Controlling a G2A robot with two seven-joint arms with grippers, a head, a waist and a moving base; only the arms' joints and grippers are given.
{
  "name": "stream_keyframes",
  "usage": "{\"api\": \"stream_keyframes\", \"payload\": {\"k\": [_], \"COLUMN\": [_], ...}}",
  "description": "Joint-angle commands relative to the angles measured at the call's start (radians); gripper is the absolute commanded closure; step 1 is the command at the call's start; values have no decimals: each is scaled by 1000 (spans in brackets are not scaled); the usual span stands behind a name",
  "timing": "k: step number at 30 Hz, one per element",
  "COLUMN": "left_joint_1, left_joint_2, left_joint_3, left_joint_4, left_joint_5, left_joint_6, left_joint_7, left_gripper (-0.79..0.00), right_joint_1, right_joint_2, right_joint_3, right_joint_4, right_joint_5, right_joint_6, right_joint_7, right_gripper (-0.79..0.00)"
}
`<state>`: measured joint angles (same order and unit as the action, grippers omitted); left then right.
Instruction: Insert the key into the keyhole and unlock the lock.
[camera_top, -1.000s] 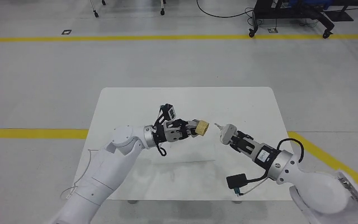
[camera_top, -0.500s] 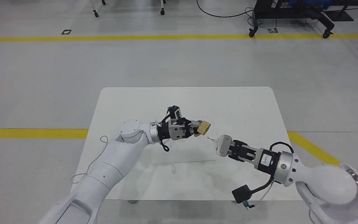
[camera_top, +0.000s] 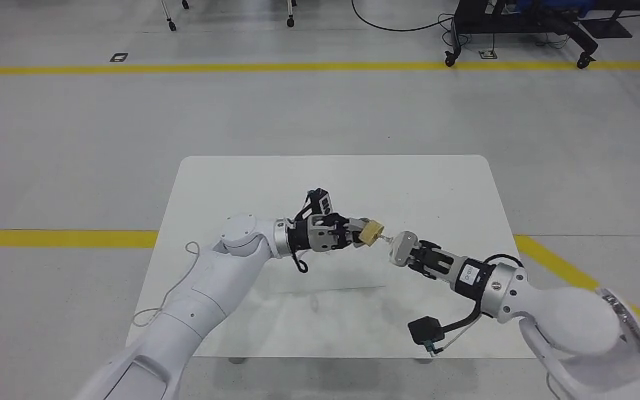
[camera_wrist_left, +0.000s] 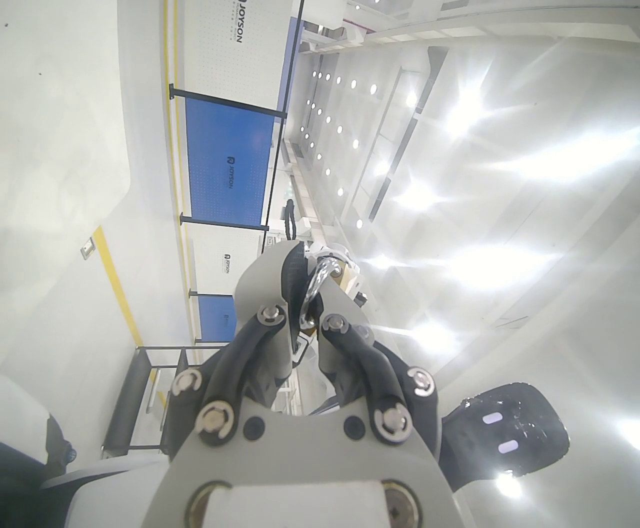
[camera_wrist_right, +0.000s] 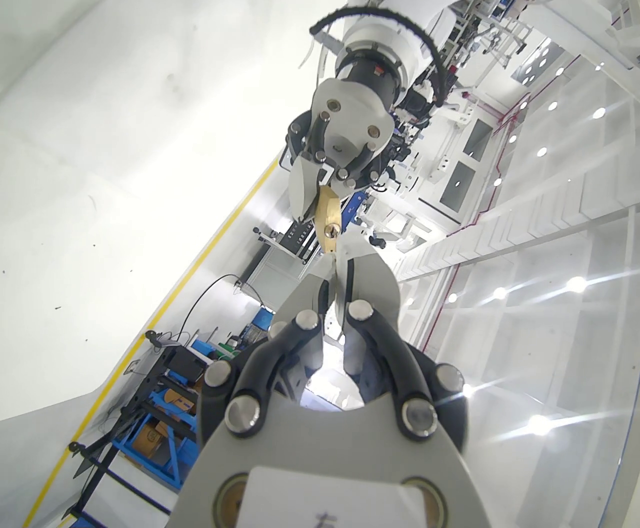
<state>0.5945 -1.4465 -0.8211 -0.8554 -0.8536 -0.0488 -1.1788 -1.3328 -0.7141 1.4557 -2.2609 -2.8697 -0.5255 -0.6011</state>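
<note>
One brass padlock (camera_wrist_right: 327, 220), clamped in my left gripper (camera_top: 357, 232), one steel shackle (camera_wrist_left: 314, 290) sitting between the fingers. It is held in the air over the one white table (camera_top: 230, 185). One key (camera_wrist_right: 333, 281), pinched tight in my right gripper (camera_wrist_right: 340, 272), tip just beside the one keyhole (camera_wrist_right: 330, 230); can't tell if it touches. The two grippers are nose to nose near mid-table.

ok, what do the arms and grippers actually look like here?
Left arm and right arm: glossy white shells, black at the wrists. Left gripper and right gripper: pale grey tapered fingers on black curved links with silver bolts, grey base plate. A black cable runs from the right forearm to a small black module.
</note>
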Motion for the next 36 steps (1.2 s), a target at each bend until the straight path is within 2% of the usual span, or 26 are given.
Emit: {"api": "stream_keyframes", "payload": {"k": [1, 8, 12, 15, 18, 26, 28, 32, 36], "left_joint_1": [0, 7, 15, 34, 34, 34, 52, 112, 146], "left_joint_2": [0, -4, -5, -9, -9, -9, -9, -14, -25], "left_joint_3": [-1, -16, -33, -54, -54, -54, -56, -94, -106], "left_joint_4": [-3, -17, -24, -42, -42, -42, -61, -120, -167], "left_joint_5": [13, 18, 20, -10, -10, -10, -3, -138, -235], "left_joint_6": [0, -1, -20, -58, -58, -58, -41, 34, 86], "left_joint_7": [6, 17, 70, 147, 147, 147, 188, 264, 318], "left_gripper": [0, 0, 0, 0, 0, 0, 0, 0, 0], "right_joint_1": [3, 20, 12, -11, -46, -46, -46, -57, -42], "right_joint_2": [-1, -4, -6, -11, -19, -19, -19, -26, -42], "right_joint_3": [-10, -40, -39, -35, -35, -35, -35, -27, -107], "right_joint_4": [-5, -5, -28, -55, -82, -82, -82, -89, -89], "right_joint_5": [-9, -34, -53, -50, -16, -16, -16, -104, -202], "right_joint_6": [-16, -46, -63, -72, -72, -72, -72, -117, -193], "right_joint_7": [20, 46, 95, 169, 254, 254, 254, 426, 628], "right_gripper": [0, 0, 0, 0, 0, 0, 0, 0, 0]}}
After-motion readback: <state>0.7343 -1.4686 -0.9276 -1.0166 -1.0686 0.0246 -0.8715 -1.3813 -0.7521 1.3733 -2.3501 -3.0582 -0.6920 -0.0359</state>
